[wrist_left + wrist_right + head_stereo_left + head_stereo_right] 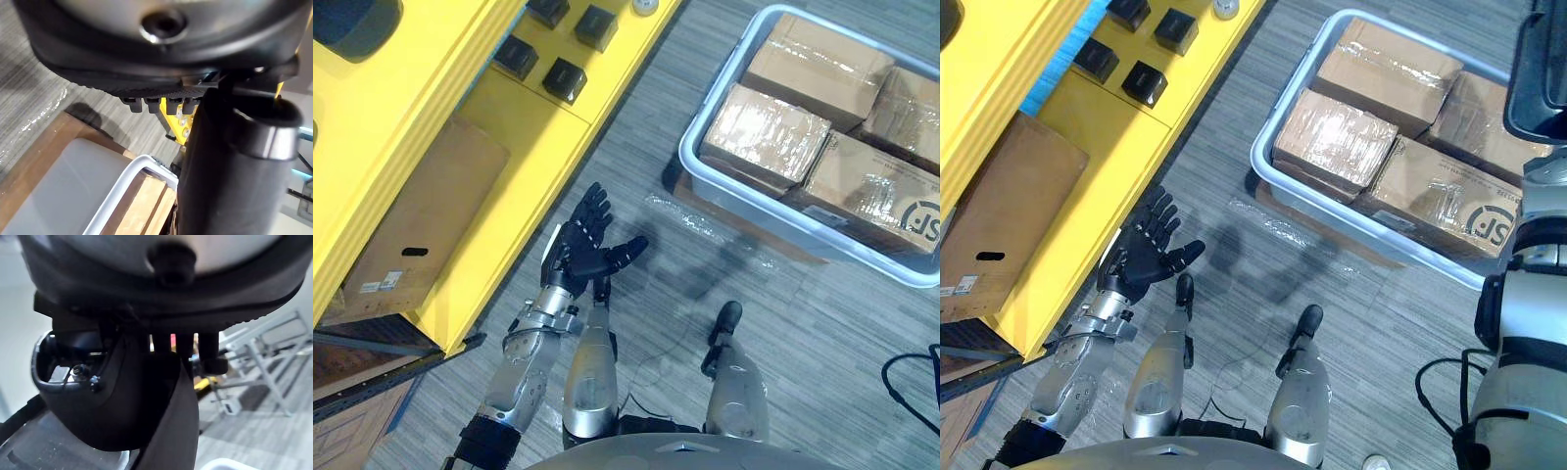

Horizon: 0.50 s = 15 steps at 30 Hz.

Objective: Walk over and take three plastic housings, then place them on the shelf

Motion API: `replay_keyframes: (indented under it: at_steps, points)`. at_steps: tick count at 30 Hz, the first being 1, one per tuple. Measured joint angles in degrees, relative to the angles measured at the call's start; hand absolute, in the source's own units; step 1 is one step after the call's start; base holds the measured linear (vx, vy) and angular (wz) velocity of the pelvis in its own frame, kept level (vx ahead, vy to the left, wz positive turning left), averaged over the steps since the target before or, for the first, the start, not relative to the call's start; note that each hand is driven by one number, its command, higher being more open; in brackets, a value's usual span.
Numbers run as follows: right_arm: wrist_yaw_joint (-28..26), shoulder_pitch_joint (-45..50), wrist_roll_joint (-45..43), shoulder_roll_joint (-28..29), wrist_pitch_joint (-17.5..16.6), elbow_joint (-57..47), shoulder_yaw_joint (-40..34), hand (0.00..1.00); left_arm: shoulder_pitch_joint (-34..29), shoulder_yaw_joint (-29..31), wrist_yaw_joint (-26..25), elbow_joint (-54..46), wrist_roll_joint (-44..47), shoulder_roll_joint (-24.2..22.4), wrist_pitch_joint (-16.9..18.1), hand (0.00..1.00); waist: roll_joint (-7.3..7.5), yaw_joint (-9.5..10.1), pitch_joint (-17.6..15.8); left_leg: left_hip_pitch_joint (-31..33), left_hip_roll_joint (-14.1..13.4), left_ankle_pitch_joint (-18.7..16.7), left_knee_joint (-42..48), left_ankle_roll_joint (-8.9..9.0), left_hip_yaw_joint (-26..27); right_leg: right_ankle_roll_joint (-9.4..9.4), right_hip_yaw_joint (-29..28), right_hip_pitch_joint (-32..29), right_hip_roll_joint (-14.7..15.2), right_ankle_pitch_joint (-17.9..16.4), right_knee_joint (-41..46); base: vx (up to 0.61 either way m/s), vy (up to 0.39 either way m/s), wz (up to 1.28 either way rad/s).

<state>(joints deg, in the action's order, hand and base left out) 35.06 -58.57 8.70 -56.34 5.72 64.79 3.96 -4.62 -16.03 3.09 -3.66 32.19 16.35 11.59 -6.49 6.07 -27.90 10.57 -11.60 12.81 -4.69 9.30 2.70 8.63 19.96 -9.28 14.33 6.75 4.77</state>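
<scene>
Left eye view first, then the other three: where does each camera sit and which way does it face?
Left eye view: on the head, facing down at the floor, yellow shelf and grey tub of cardboard boxes; shows the open left hand.
Right eye view: beside it, same scene; adds the right arm.
Left wrist view: on that wrist, facing along the hand toward the tub.
Right wrist view: on that wrist, facing past the right hand toward metal racks.
Shared: the tub, in both eyes and left wrist.

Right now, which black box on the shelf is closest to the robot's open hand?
The black housing lowest in the head views; the others sit farther up the yellow shelf from the left hand.
</scene>
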Motion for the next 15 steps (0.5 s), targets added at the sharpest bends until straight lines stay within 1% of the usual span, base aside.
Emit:
replay_keyframes:
  at_steps: [1,3,4,5,6,7,9,10,11,12,14,15]
  points:
    - [1.0,2.7,1.7,0.1,-1.7,-4.3,0.6,0.00,0.2,0.0,0.0,-1.2,-0.1,0.2,-1.0,1.00,0.47,-0.19,0.2,-0.7,-0.1,-0.2,0.0,0.13,0.3,0.00,-0.2,0.7,-0.2,0.0,-0.5,0.00,-0.029,-0.11]
    - [2.5,5.9,3.9,0.7,-3.5,-8.9,0.6,0.00,0.8,-0.1,0.7,-1.7,3.4,0.3,-3.3,1.00,1.23,-0.43,0.8,-1.3,-0.3,-0.5,0.0,0.13,0.7,0.07,-0.4,1.5,-0.4,0.1,-1.5,0.02,-0.027,-0.11]
    - [3.6,8.8,5.8,2.1,-4.9,-12.9,0.4,0.00,1.2,-0.1,1.3,-1.7,6.8,0.3,-5.5,1.00,2.17,-0.94,2.1,-1.4,-0.3,-0.7,-0.1,0.17,1.0,0.13,-0.5,1.6,-0.5,0.4,-2.2,0.03,-0.025,-0.09]
    - [4.2,10.2,6.9,3.2,-5.6,-14.9,0.2,0.00,1.3,-0.1,1.7,-1.6,8.8,0.3,-6.7,1.00,2.77,-1.41,2.8,-1.4,-0.3,-0.8,-0.1,0.15,1.3,0.14,-0.6,1.6,-0.5,0.4,-2.3,0.07,-0.015,-0.13]
    - [5.1,13.3,8.8,5.6,-7.1,-19.1,-0.3,0.00,2.0,-0.2,2.7,-1.6,12.5,0.3,-8.9,1.00,3.92,-1.99,4.0,-2.0,-0.3,-1.2,-0.1,0.21,1.9,0.23,-1.0,1.9,-0.5,0.4,-2.6,0.07,-0.005,-0.12]
    - [5.6,14.7,9.7,6.7,-7.9,-21.1,-0.4,0.00,2.5,-0.8,3.0,-1.6,14.2,0.2,-9.8,1.00,4.50,-2.25,4.3,-2.6,-0.3,-1.4,-0.1,0.31,2.2,0.31,-1.3,2.5,-0.5,0.5,-2.9,0.09,-0.005,-0.18]
    - [6.3,21.7,13.9,11.6,-9.8,-30.3,-1.0,0.00,4.8,-2.4,4.6,-1.6,22.1,-0.9,-13.7,1.00,6.10,-3.34,6.4,-4.6,-0.2,-2.3,-0.1,0.39,3.4,0.38,-1.8,4.1,-0.5,0.5,-3.8,0.08,-0.006,-0.18]
    - [6.3,23.5,14.9,12.9,-10.1,-32.7,-1.1,0.00,5.4,-2.8,4.6,-1.6,23.5,-1.4,-14.5,1.00,6.42,-3.49,7.1,-5.1,-0.2,-2.5,-0.1,0.43,3.8,0.51,-2.0,4.5,-0.6,0.6,-4.2,0.09,-0.004,-0.23]
    - [6.3,26.9,16.9,15.5,-10.6,-37.4,-1.1,0.00,6.6,-3.3,4.6,-1.6,25.2,-2.8,-15.4,1.00,6.78,-3.82,8.6,-5.8,-0.3,-2.9,-0.1,0.60,4.7,0.51,-2.7,4.6,-0.6,0.6,-4.3,0.08,-0.002,-0.25]
    - [6.3,29.6,18.5,18.0,-11.6,-41.1,-1.1,0.00,7.6,-3.5,4.6,-1.6,26.3,-4.4,-15.6,1.00,6.89,-4.38,9.8,-6.4,-0.1,-3.0,-0.1,0.63,5.4,0.56,-2.9,5.0,-0.4,0.6,-4.3,0.07,-0.002,-0.20]
    - [5.6,32.5,20.7,21.1,-12.4,-44.8,-1.1,0.00,9.1,-3.5,4.2,-1.6,27.8,-6.6,-15.8,1.00,6.87,-4.98,10.8,-8.1,-0.1,-3.0,-0.2,0.69,6.5,0.60,-3.0,6.4,-0.4,0.6,-4.5,0.04,-0.007,-0.12]
    - [5.1,33.8,21.7,22.2,-12.4,-46.1,-1.1,0.00,9.7,-3.6,4.2,-1.6,28.8,-7.4,-15.9,1.00,6.78,-5.19,11.8,-8.4,-0.1,-3.1,-0.2,0.74,6.8,0.63,-3.0,6.7,-0.4,0.6,-4.9,0.01,-0.011,-0.12]
